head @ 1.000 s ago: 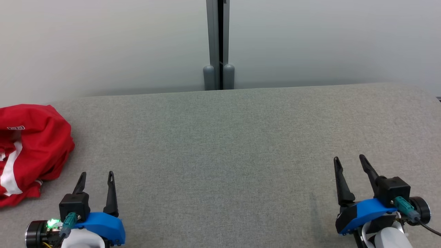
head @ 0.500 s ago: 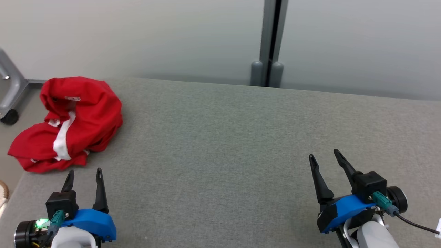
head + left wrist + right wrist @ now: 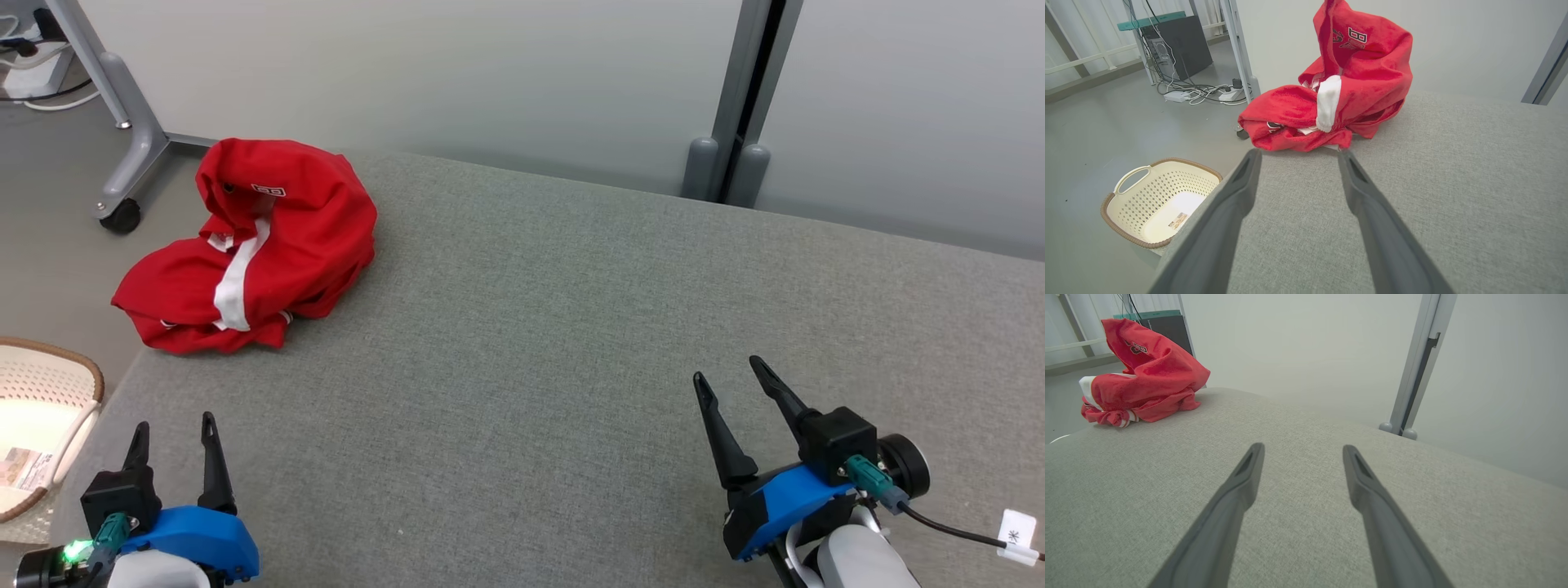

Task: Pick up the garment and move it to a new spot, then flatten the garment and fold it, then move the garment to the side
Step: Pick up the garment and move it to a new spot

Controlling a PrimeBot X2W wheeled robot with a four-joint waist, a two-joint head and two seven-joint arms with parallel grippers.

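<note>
Garment [image 3: 253, 245], a red heap with a white stripe, now sits whole at ten o'clock in my head view. A second ago only part of it showed, at nine o'clock. Nothing on the worktop [image 3: 571, 327] moved: the whole picture slid, and the post [image 3: 739, 106] went from twelve toward one o'clock, so it was my head that turned left. The heap lies crumpled on the worktop's far left corner, one edge close to the drop. I judge this as finding the target. The pick-up is not begun, and a reach comes next, probably with the left arm, whose wrist view has the heap at twelve o'clock, near the fingertips but apart from them.

Counting, big to small:
- one worktop
- one garment
- one basket [image 3: 45, 377] on the floor at eight o'clock
- two grippers, the left gripper [image 3: 175, 420] at seven o'clock and the right gripper [image 3: 727, 369] at five o'clock, each with two fingers standing apart and holding nothing, as they did a second ago
- one post
- one castor [image 3: 121, 216] at ten o'clock
</note>
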